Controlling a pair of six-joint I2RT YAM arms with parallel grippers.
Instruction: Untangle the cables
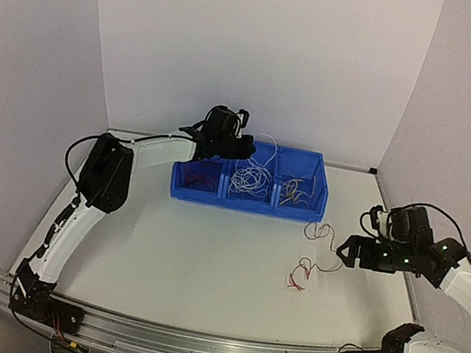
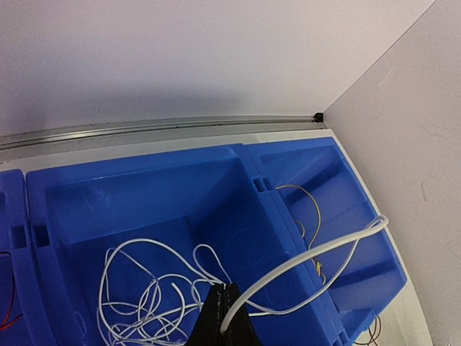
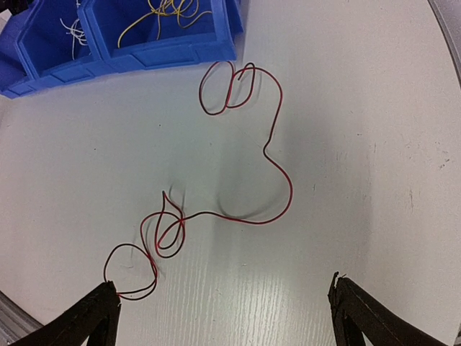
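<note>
My left gripper (image 1: 245, 148) hovers over the middle compartment of the blue bin (image 1: 249, 201). In the left wrist view this gripper (image 2: 227, 290) is shut on a white wire (image 2: 291, 260) that arcs up and right over the bin's divider. More white wires (image 2: 144, 303) lie in the middle compartment. Yellow wires (image 2: 315, 210) lie in the right one and red wires (image 1: 203, 178) in the left one. A long red wire (image 3: 290, 188) with loops at both ends lies on the table. My right gripper (image 3: 225, 282) is open and empty just short of its near loop.
The three-compartment blue bin (image 3: 166, 52) stands at the back of the table near the rear wall. The table's right edge and side wall are close behind my right arm (image 1: 467, 279).
</note>
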